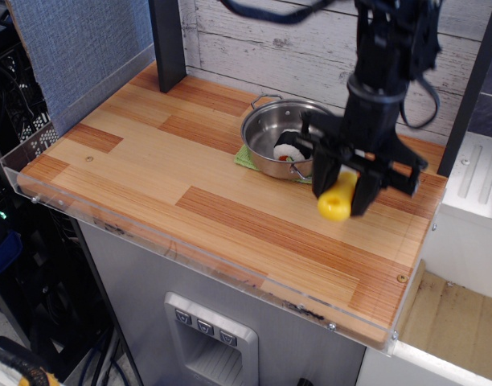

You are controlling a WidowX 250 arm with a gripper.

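Two black fingers (363, 191) of the gripper (342, 193) clamp a yellow piece (336, 206) across its upper part, so its rounded end hangs free below them, seemingly just above the wooden table (190, 193). At ten o'clock from it a steel pot (258, 121) stands on a green cloth (244, 158) that keeps it off the wood. A white-and-black item (289, 151) lies inside.

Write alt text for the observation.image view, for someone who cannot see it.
A black robot gripper grips a yellow object over a wooden tabletop, close beside a steel pot. The pot sits on a green cloth and has a white item inside.
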